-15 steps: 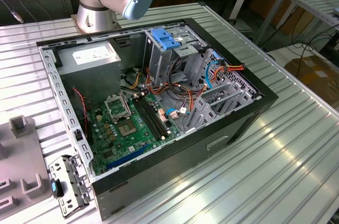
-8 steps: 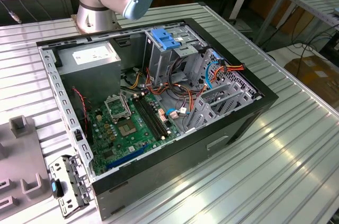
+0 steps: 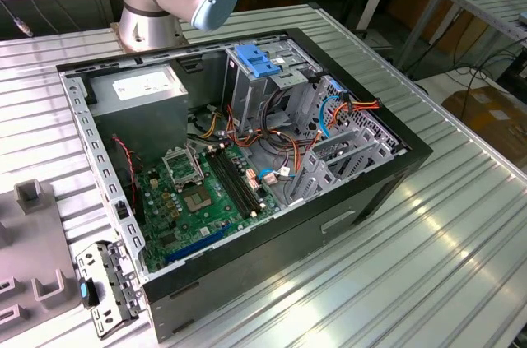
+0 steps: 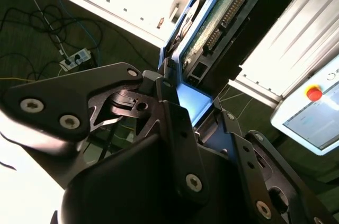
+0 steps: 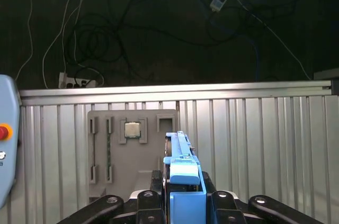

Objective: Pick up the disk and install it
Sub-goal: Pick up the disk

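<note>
- The disk point(image 5: 180, 152) stands edge-on between the claw's fingers, its blue carrier pinched at the near end
- The claw point(image 5: 183, 196) is clamped narrow on it, over the ribbed metal surface point(image 5: 254, 144)
- A grey tray point(image 5: 132, 155) lies just beside

Smooth blue plastic rims the disk point(image 5: 184, 181); ribbed metal table point(image 5: 254, 144).

The disk point(image 5: 183, 173), a dark drive in a bright blue carrier, stands on edge, clamped between the gripper's point(image 5: 183, 195) fingers, with its green circuit board point(image 4: 222, 15) exposed.
</note>
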### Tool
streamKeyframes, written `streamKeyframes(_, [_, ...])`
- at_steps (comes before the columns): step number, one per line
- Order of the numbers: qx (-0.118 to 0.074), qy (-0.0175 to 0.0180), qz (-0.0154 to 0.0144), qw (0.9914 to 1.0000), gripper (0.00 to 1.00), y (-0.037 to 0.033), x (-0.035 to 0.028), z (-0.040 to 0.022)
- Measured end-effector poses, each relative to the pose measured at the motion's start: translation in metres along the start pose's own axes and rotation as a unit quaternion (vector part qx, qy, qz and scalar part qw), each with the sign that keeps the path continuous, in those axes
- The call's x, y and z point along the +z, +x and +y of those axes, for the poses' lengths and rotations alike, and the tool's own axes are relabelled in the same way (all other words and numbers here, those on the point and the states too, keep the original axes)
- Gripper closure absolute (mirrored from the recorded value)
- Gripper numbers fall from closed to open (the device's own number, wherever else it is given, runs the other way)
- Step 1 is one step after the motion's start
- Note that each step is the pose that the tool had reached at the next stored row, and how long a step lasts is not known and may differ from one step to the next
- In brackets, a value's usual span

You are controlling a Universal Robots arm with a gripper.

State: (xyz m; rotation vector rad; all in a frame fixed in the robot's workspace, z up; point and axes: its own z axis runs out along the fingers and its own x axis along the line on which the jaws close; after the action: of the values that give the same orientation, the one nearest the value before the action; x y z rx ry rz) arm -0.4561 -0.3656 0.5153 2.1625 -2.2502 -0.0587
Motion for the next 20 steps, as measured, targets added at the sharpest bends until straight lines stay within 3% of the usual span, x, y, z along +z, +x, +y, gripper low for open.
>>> streamKeyframes(7, [0.0, 0.0, 0.0, 1.0, 0.63, -0.0002, -0.0003, -0.0071])
streamKeyframes(20, [0.0, 0.0, 0.0, 1.0, 0.63, -0.0005, -0.0005, -0.0144])
